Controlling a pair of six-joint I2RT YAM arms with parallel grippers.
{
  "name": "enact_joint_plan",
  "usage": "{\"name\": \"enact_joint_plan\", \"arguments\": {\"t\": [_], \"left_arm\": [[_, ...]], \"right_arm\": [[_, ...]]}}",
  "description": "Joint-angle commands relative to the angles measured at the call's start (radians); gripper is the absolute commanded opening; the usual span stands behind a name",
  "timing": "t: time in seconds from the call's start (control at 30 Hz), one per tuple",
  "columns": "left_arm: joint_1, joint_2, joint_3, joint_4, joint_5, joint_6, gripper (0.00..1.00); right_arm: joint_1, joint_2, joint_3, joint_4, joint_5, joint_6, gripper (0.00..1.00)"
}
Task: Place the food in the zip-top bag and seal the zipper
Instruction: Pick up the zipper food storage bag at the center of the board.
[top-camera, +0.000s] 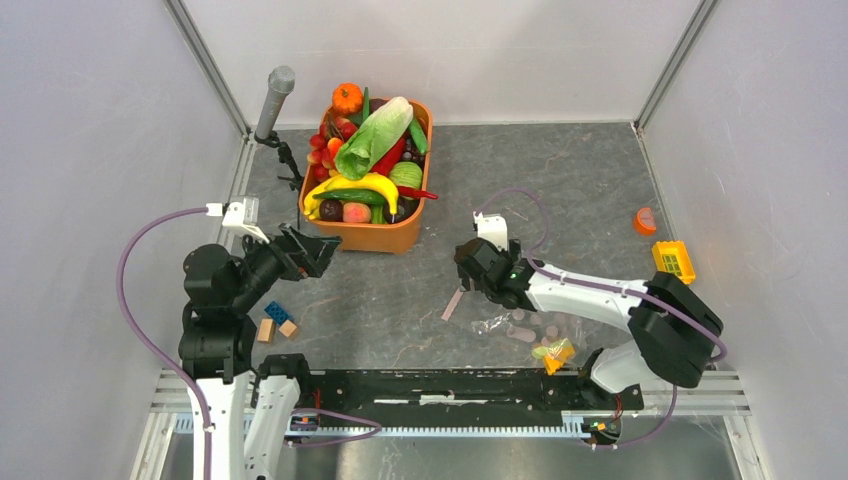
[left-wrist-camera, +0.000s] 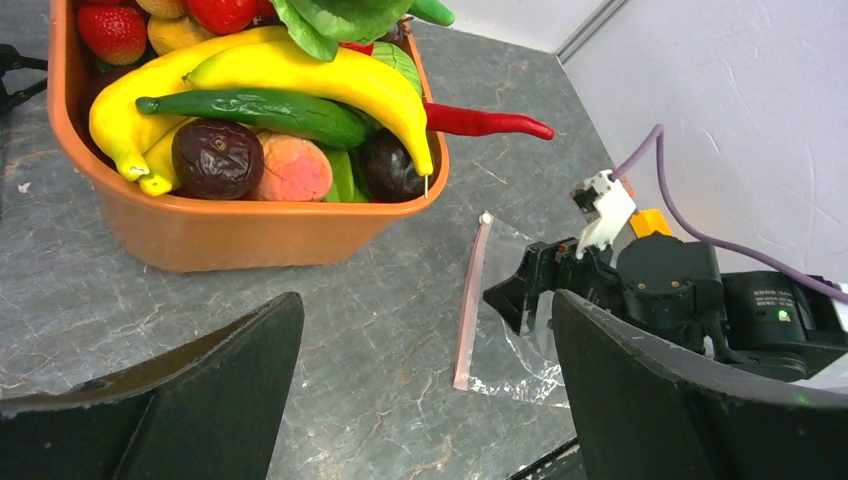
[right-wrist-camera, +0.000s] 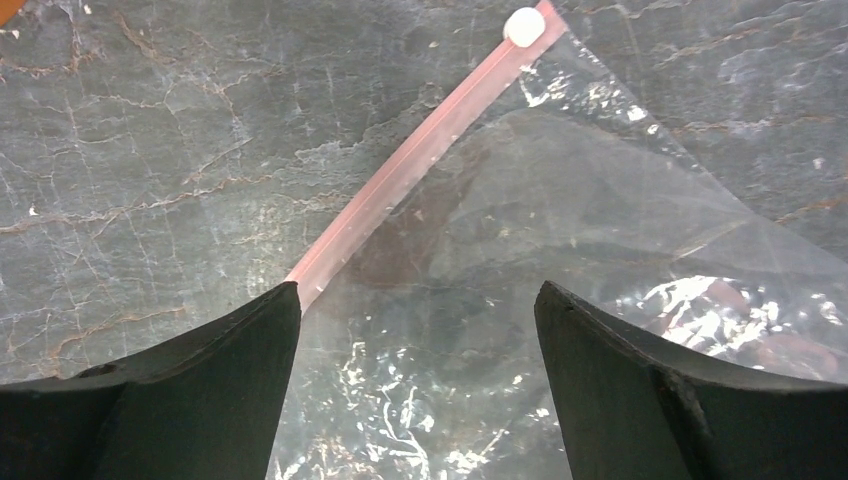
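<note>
The food lies heaped in an orange tub: a green-and-white cabbage, a yellow banana, a slim green vegetable and a red chili poking over the rim. The clear zip-top bag lies flat on the table, its pink zipper ending in a white slider. My right gripper hovers open just over the bag, its left finger by the zipper's near end. My left gripper stands open in front of the tub, empty.
Small wooden and blue blocks lie by the left arm. A yellow-orange wedge sits near the right base. A yellow crate and an orange piece are at the right wall. A grey cylinder on a stand rises left of the tub.
</note>
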Motion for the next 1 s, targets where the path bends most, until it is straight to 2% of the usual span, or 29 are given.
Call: {"name": "enact_joint_plan", "arguments": {"t": [0.0, 0.1, 0.27, 0.53, 0.7, 0.8, 0.87, 0.97], "left_arm": [[-0.002, 0.003, 0.000, -0.004, 0.021, 0.053, 1.00], [-0.003, 0.000, -0.003, -0.006, 0.016, 0.054, 1.00], [-0.004, -0.007, 0.007, -0.021, 0.012, 0.060, 1.00], [-0.007, -0.009, 0.017, -0.039, 0.004, 0.075, 1.00], [-0.008, -0.010, 0.015, -0.038, 0.008, 0.073, 1.00], [-0.008, -0.006, 0.018, -0.038, 0.027, 0.070, 1.00], [-0.007, 0.000, 0.020, -0.038, 0.047, 0.073, 1.00], [-0.007, -0.001, 0.022, -0.038, 0.065, 0.078, 1.00]], "right_arm": [[0.013, 0.067, 0.091, 0.011, -0.025, 0.045, 0.93], [0.025, 0.147, 0.143, -0.017, 0.010, 0.085, 0.92], [0.072, 0.277, 0.220, -0.194, 0.170, 0.234, 0.85], [0.074, 0.318, 0.131, -0.157, 0.150, 0.282, 0.74], [0.073, 0.290, 0.049, -0.078, 0.120, 0.301, 0.48], [0.067, 0.253, 0.010, -0.015, 0.099, 0.273, 0.23], [0.059, 0.235, -0.009, 0.031, 0.072, 0.234, 0.18], [0.047, 0.211, -0.039, 0.084, 0.044, 0.189, 0.05]]}}
